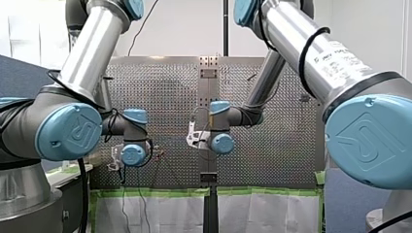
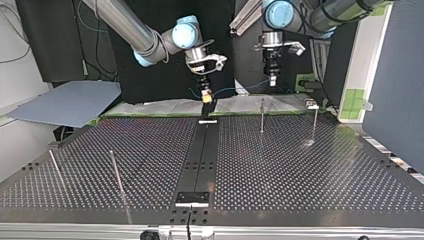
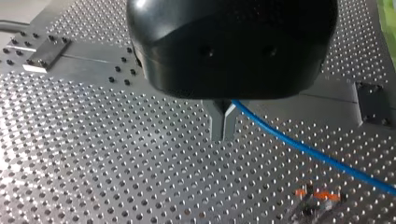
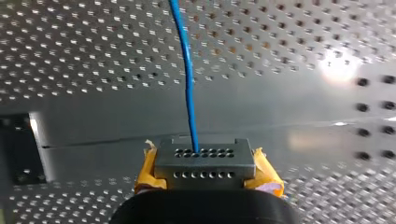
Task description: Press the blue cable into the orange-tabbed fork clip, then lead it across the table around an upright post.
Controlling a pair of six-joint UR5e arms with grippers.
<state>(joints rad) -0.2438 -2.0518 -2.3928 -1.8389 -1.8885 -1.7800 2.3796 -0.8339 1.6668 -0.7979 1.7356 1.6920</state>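
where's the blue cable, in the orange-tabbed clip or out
Out: the blue cable runs from my left tool past the orange-tabbed clip, apart from it.

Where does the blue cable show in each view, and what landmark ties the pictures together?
Front view: cable too thin to make out.
Top view: cable hangs above the far end of the centre strip.
Left wrist view: cable runs from the left tool past the clip.
Right wrist view: cable runs straight ahead from the right tool.
Landmark: the smooth centre strip, in all four.
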